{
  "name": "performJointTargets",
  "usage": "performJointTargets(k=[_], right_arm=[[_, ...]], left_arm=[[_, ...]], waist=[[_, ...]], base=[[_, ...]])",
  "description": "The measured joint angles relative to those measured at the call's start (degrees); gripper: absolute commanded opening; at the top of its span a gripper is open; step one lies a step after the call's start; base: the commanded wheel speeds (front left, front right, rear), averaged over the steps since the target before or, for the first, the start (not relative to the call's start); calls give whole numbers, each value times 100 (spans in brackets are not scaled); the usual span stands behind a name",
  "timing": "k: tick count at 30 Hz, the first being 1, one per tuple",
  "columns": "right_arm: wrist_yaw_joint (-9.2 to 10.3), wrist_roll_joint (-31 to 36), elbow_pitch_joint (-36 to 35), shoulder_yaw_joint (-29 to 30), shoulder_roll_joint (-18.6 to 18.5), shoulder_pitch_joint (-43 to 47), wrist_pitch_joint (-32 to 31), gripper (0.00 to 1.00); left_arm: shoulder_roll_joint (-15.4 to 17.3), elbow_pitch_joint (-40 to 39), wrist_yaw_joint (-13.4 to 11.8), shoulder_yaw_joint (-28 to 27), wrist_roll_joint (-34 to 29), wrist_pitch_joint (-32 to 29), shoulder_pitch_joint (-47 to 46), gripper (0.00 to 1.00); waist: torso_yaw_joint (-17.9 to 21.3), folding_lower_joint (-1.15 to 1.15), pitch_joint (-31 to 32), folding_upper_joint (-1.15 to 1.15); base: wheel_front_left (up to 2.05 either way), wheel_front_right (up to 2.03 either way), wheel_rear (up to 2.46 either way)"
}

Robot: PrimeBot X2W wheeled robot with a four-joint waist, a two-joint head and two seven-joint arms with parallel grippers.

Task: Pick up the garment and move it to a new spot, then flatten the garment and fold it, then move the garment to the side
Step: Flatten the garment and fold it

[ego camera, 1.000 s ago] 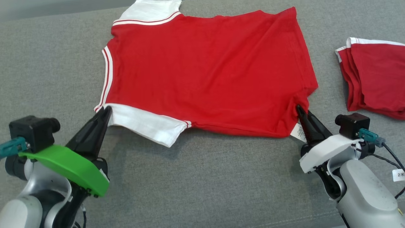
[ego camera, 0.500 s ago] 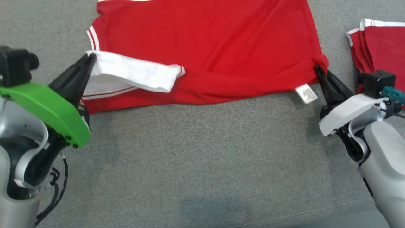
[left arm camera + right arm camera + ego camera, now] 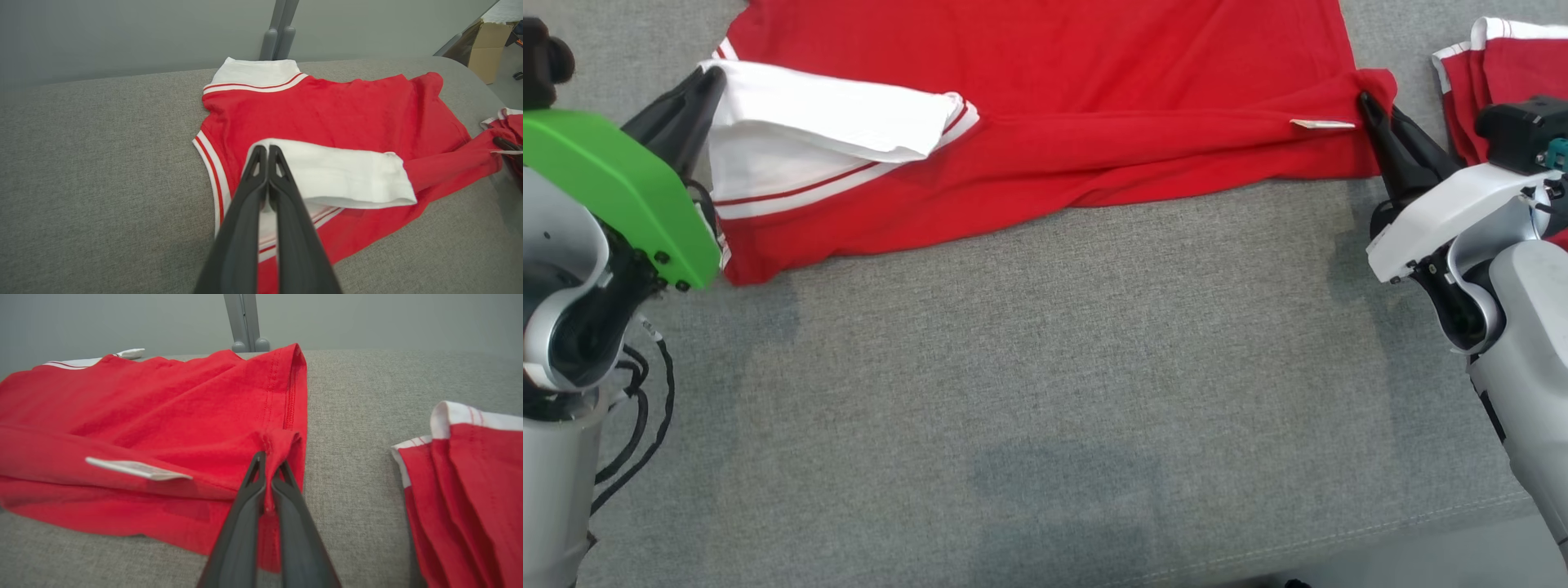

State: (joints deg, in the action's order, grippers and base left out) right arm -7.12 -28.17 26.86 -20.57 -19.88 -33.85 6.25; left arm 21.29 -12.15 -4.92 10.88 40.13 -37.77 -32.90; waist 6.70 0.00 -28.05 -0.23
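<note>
Garment: the red shirt (image 3: 1094, 98) lies on the grey cushion (image 3: 1045, 367) across the top of the head view, from 10 to 2 o'clock. Its near edge is raised and turned over onto the body.
Long axis: side to side, 9 to 3 o'clock, with the neck end toward 9 and the hem toward 3.
White sleeve (image 3: 833, 114): doubled over the red body at 10 o'clock, cuff pointing toward 3.
Left gripper (image 3: 713, 77): at 10 o'clock, fingers pressed together on the sleeve's shoulder end and slanting toward 1 o'clock from a green-covered wrist.
Right gripper (image 3: 1362, 100): at 2 o'clock, fingers clamped on the hem corner and slanting toward 11 o'clock from a white-covered wrist.
Care label (image 3: 1321, 124): edge-on, just beside the right fingertips at their 9 o'clock.
Folded pile (image 3: 1494, 57): red-and-white cloth at 2 o'clock, apart from the shirt.
Left wrist view adds: the far sleeve (image 3: 255, 73) flat at 12 o'clock, a grey post (image 3: 280, 32) behind the cushion, and a cardboard box (image 3: 484, 53) at 2 o'clock.
Right wrist view adds: red cloth bunched between the fingers, and the hem stitching running toward 12 o'clock.
</note>
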Motion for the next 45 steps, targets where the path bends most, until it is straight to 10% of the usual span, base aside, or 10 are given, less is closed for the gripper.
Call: performJointTargets(k=[8,10,13,14,17,29,45], right_arm=[[0,-168,140,-299,66,-66,-210,5],[0,-172,147,-296,55,-102,-204,22],[0,-163,158,-279,48,-166,-108,100],[0,-160,167,-263,46,-213,-71,100],[0,-154,179,-231,44,-315,58,100],[0,-138,341,-189,29,127,541,100],[-1,-369,399,-190,-15,854,541,100]], left_arm=[[-41,454,-42,-42,-7,-74,-208,0],[-45,575,-42,-30,-7,-79,-289,0],[-56,756,-47,-32,-9,-85,-369,0],[-56,823,-47,-27,-21,-89,-378,3],[-59,998,-48,-2,-119,-97,-382,100],[1,1312,-47,-355,-275,519,-350,100],[-803,1053,-48,-402,561,770,1115,100]], waist=[[63,0,-86,0],[80,0,-97,0],[100,0,-103,0],[107,0,-104,0],[124,0,-102,0],[121,0,173,0],[-109,0,420,0]], base=[[0,0,0],[0,0,0],[0,0,0],[0,0,0],[0,0,0],[0,0,0],[0,0,0]])
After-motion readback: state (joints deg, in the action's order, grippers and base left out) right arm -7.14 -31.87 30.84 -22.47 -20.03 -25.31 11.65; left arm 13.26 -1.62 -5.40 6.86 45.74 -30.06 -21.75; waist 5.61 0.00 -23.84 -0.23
